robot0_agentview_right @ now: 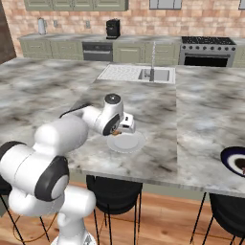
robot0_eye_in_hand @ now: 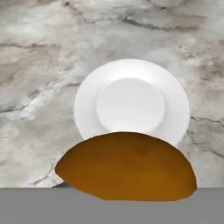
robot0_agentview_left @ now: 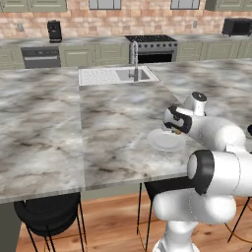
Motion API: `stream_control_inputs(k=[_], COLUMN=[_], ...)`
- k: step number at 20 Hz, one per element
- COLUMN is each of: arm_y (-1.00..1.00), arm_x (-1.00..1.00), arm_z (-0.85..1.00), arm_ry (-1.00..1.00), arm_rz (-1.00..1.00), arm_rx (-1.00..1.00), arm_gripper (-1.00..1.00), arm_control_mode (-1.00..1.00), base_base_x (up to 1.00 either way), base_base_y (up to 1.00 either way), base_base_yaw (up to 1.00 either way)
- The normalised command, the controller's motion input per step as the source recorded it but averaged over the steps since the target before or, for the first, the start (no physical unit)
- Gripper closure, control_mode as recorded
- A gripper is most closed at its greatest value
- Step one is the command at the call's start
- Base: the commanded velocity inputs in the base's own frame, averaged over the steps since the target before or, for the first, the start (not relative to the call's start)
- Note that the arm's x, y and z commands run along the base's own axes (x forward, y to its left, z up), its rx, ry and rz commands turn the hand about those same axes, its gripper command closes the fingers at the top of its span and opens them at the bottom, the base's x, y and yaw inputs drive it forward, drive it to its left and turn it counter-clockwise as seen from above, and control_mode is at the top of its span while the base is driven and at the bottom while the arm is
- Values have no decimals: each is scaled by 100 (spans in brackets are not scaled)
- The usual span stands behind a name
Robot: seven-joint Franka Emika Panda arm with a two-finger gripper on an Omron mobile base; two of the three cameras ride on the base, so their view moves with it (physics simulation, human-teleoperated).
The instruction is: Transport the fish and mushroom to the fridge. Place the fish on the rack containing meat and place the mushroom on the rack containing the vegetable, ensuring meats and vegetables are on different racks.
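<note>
The arm bends low over the marble bench (robot0_agentview_left: 98, 128), and its gripper (robot0_agentview_left: 176, 131) hangs just above a white plate (robot0_eye_in_hand: 131, 103) that sits near the bench's front edge. The jaws are pinching the mushroom (robot0_eye_in_hand: 127, 165), the brown-orange lump that bulges large at the bottom of the hand view and peeps out as a small orange spot under the hand in the left base view. The plate beneath it is bare, and the mushroom hangs clear of the dish, which suits carrying it off rather than setting it down. I'd judge the grip snug, since the jaws stand wide apart around so thick a thing. The fridge isn't anywhere in front of me from here, so the base will likely have to drive before any shelf comes within reach. A dark bowl (robot0_agentview_right: 234, 160) sits at the far right edge of the bench; what's in it is too small to make out.
</note>
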Motion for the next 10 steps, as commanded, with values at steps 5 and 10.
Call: stream_control_inputs(k=[5,10], arm_y=[2,4], arm_x=[-45,-36], arm_z=[64,58], arm_ry=[0,0], arm_rz=[6,-7], arm_rx=[-1,0], arm_gripper=[100,100], arm_control_mode=[-100,-100], base_base_x=[0,0], base_base_y=[0,0], base_base_yaw=[0,0])
